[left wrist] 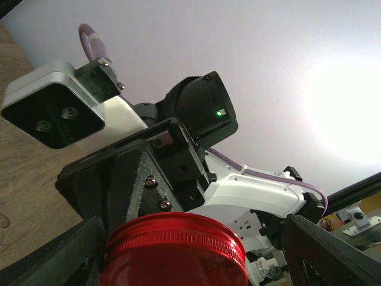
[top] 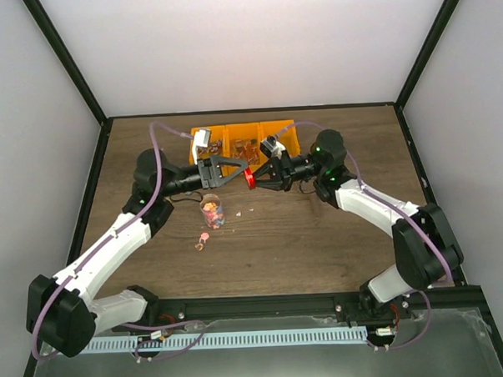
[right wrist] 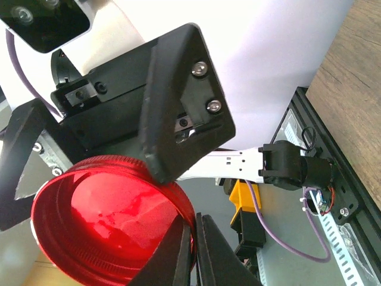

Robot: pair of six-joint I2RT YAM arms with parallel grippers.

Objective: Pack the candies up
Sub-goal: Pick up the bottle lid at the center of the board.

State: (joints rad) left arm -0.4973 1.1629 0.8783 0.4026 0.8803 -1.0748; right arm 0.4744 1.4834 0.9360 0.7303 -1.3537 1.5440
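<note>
candies [top: 214, 215] tiny, multicolour, in clear jar [top: 210, 199], R jaws pinch ribbed red lid [right wrist: 107, 226], L jaws apart

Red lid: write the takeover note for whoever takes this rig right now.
Right gripper: shut on the rim of the red lid, held in the air.
Left gripper: open, fingers either side of the lid, not gripping.
Clear jar: upright on the table, lid off, candies inside.
Loose candies: a few beside the jar.
To do, probably: pick up the strays, hand the lid over, close the jar.
</note>
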